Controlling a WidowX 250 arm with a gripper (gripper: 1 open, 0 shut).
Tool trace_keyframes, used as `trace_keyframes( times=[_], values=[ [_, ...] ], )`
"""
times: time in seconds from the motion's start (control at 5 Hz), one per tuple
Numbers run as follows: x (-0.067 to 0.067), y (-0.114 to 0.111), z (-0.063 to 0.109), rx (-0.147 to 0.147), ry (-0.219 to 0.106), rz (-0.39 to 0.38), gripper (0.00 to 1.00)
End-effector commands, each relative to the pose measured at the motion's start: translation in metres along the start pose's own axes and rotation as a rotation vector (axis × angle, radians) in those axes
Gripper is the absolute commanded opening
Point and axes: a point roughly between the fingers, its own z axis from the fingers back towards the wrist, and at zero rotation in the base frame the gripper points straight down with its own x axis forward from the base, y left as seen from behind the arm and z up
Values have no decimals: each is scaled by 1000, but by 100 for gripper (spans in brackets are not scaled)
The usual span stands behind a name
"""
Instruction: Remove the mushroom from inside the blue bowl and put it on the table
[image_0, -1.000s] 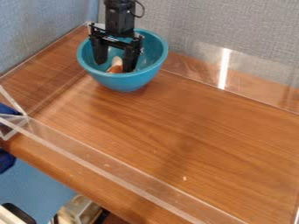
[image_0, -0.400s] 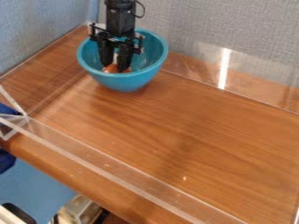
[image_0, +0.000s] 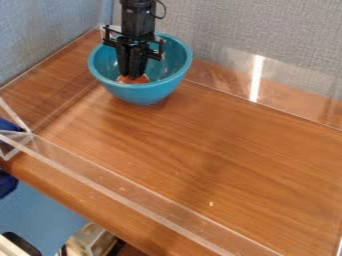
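The mushroom (image_0: 128, 76) sits low inside the blue bowl (image_0: 140, 72), a small, light, hard toy best pinched by its stem, not its rounded cap, which looks slippery. The gripper (image_0: 132, 72) points straight down into the bowl, jaws drawn in around the mushroom where a second ago they stood spread wide. The table (image_0: 201, 140) lies bare in front.

Single view only, so no overlap with another camera. It looked down at an angle from beyond one corner of the table (image_0: 201, 150), at moderate range. The blue bowl (image_0: 140, 88) sat toward the upper left, near the table's far edge.
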Motion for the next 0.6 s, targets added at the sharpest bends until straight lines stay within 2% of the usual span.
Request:
trace_keyframes(
  times=[0.0,0.2,0.4],
  values=[
    [8,-3,19,16,-55,-28,100],
    [9,-4,20,12,-55,-34,100],
    [11,-5,18,12,-52,-37,0]
  ],
)
